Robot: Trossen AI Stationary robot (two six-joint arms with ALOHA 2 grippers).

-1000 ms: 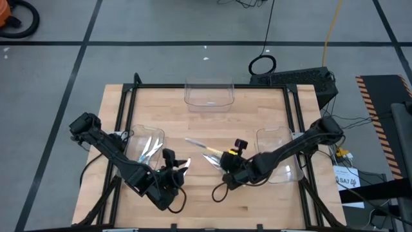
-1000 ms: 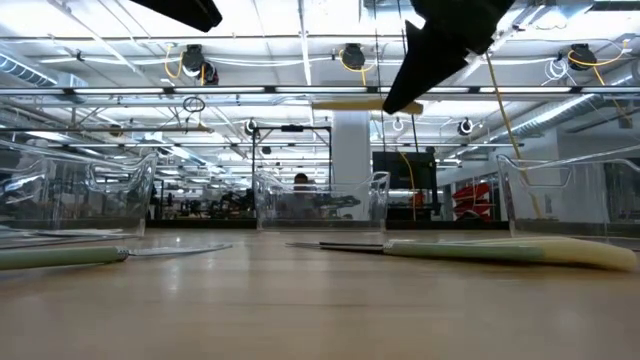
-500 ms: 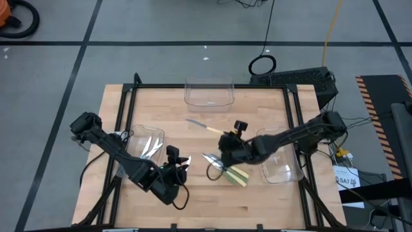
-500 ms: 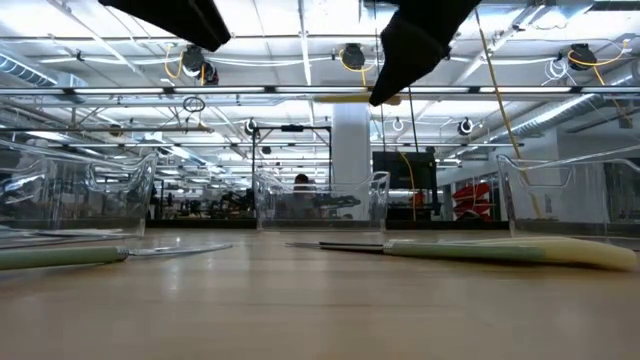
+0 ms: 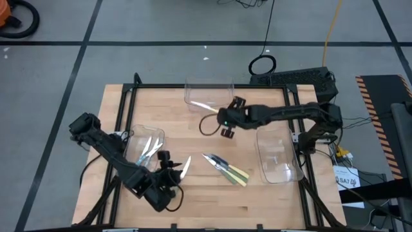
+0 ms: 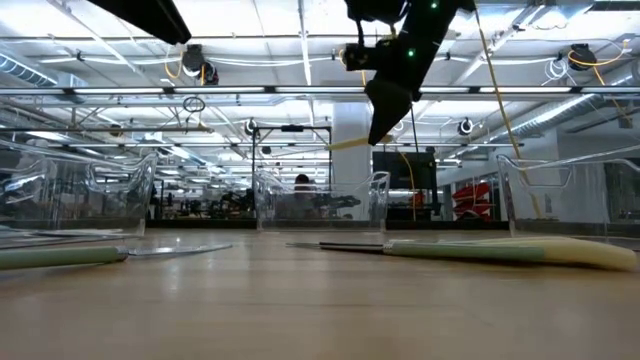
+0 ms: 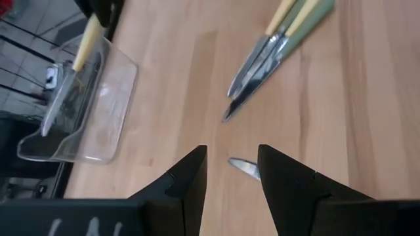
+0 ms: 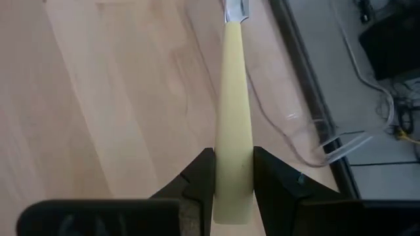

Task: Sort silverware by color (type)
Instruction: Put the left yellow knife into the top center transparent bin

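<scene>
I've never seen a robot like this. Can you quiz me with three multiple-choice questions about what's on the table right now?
1. Which clear bin is the right gripper nearest?
A. the far bin
B. the left one
C. the right one

2. What colour is the handle of the utensil it holds?
A. red
B. black
C. pale yellow

3. How are the left gripper's fingers?
A. clamped on a spoon
B. apart, gripping nothing
C. inside a bin

Answers:
1. A: the right gripper hangs just in front of the far bin.
2. C: the utensil is pale yellow between its fingers.
3. B: the left gripper holds nothing in its gap.
</scene>
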